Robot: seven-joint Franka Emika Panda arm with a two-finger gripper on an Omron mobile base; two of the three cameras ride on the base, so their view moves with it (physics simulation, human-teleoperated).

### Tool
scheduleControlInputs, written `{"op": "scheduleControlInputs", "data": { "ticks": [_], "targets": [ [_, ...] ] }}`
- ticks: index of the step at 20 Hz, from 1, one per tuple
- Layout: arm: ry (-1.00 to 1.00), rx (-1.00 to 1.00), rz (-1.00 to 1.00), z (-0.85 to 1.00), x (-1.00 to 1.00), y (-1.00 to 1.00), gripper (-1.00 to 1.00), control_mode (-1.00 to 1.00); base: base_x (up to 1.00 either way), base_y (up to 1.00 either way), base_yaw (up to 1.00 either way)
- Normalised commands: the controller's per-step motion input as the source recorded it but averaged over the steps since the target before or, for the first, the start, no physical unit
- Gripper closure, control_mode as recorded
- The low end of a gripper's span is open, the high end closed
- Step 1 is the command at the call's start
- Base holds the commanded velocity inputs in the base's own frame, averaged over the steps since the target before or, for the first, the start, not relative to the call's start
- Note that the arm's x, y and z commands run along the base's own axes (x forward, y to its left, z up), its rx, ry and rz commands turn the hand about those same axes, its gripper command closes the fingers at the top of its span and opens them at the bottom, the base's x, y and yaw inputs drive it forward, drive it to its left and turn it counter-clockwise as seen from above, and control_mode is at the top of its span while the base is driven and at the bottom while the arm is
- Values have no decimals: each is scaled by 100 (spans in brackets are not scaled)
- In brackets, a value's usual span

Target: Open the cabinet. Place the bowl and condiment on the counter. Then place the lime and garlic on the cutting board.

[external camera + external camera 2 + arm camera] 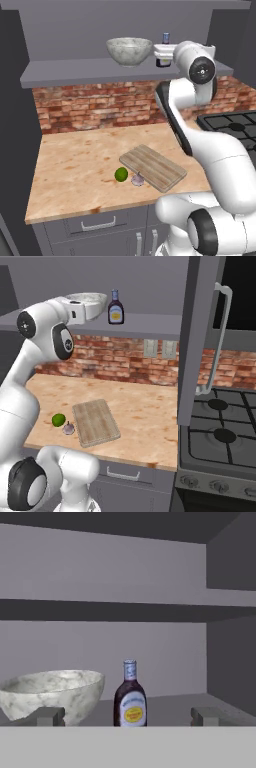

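The cabinet [200, 346] stands open, and the hand [128, 716] is spread wide and empty in front of its lower shelf. There the bowl [52, 693] sits left of the bottle [130, 697], close but apart. The slim bottle looks light, stiff and smooth; gripping its body below the neck seems safest. Its yellow-and-white label is too small to read. The lime [121, 174] and garlic [137, 179] lie on the worktop [75, 170] by the cutting board [152, 167].

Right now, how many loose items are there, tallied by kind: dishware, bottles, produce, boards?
Dishware: 1, the bowl in the cabinet
Bottles: 1, the condiment beside it
Produce: 2, lime and garlic
Boards: 1, cutting board
Total: 5
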Motion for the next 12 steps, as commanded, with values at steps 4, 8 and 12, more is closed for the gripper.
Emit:
{"op": "scheduleControlInputs", "data": {
  "ticks": [4, 8, 12],
  "targets": [
    [11, -2, 6, 0, 36, -6, -100, -100, 0, 0, 0],
    [7, 0, 6, 0, 33, -18, -100, -100, 0, 0, 0],
    [1, 0, 4, 0, 27, -38, -100, -100, 0, 0, 0]
  ]
}}
